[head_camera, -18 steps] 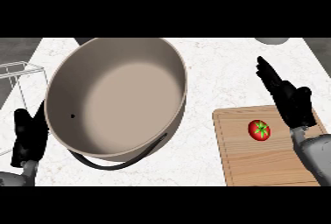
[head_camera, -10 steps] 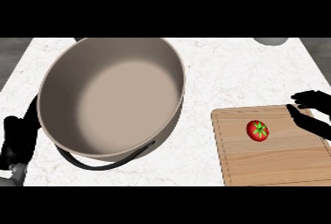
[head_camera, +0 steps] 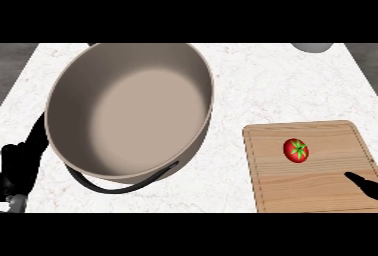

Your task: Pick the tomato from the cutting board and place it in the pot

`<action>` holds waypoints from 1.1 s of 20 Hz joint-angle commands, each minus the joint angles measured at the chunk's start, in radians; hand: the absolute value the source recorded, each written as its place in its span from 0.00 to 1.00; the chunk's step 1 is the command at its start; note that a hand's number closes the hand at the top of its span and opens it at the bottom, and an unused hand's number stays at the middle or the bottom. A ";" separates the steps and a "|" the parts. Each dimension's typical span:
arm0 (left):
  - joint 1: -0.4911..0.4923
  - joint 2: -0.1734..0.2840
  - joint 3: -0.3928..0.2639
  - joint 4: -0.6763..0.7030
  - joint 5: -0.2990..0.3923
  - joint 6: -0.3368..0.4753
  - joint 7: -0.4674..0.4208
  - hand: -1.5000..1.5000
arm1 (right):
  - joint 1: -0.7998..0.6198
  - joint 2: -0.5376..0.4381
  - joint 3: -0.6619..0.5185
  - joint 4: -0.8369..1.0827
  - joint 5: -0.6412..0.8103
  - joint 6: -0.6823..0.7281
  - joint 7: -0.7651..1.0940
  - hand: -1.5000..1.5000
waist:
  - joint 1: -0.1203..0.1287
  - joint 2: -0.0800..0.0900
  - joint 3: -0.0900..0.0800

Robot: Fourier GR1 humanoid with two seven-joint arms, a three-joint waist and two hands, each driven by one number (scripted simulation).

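Nothing of the task is done yet: the tomato (head_camera: pixel 296 150) is seen lying on the cutting board (head_camera: pixel 310 192), untouched, and the pot (head_camera: pixel 129 107) is seen standing empty on the table (head_camera: pixel 273 85). The pick, the carry and the drop into the pot are all judged to be left.

Only a sliver of the right hand (head_camera: pixel 363 183) is shown, at the lower right edge over the board; one dark fingertip is made out, pointing up and to the left. Whether those fingers are released or clenched cannot be told. The tomato is found ahead of that fingertip and to its left, near but clearly apart, with bare wood between them.

The left hand (head_camera: pixel 22 162) is seen at the left edge, just beside the pot's wall, fingers extended upward and released, nothing held. The pot's dark handle (head_camera: pixel 118 182) is placed to the right of those fingers. The tomato lies well apart from them, across the pot.
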State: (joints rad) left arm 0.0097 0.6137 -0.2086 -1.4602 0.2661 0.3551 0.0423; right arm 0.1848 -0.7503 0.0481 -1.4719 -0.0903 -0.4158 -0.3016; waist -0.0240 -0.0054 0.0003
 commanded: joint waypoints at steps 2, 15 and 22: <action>0.013 0.020 0.029 -0.051 -0.006 -0.036 0.030 0.50 | 0.093 -0.091 0.009 -0.163 0.042 0.070 0.149 0.00 | 0.016 0.002 -0.001; -0.042 -0.024 0.001 -0.022 -0.052 -0.056 0.031 0.50 | -0.248 -0.307 0.241 -0.192 0.098 0.501 0.746 0.00 | 0.073 0.014 -0.002; -0.011 -0.047 0.025 -0.042 -0.073 -0.053 0.025 0.50 | -0.446 -0.198 0.310 -0.123 0.037 0.730 0.941 0.00 | 0.051 0.009 -0.001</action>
State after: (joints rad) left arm -0.0158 0.5721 -0.1909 -1.4753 0.2118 0.2973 0.0621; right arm -0.1632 -1.0017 0.3185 -1.6514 -0.0448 0.2092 0.5490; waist 0.0315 0.0050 -0.0014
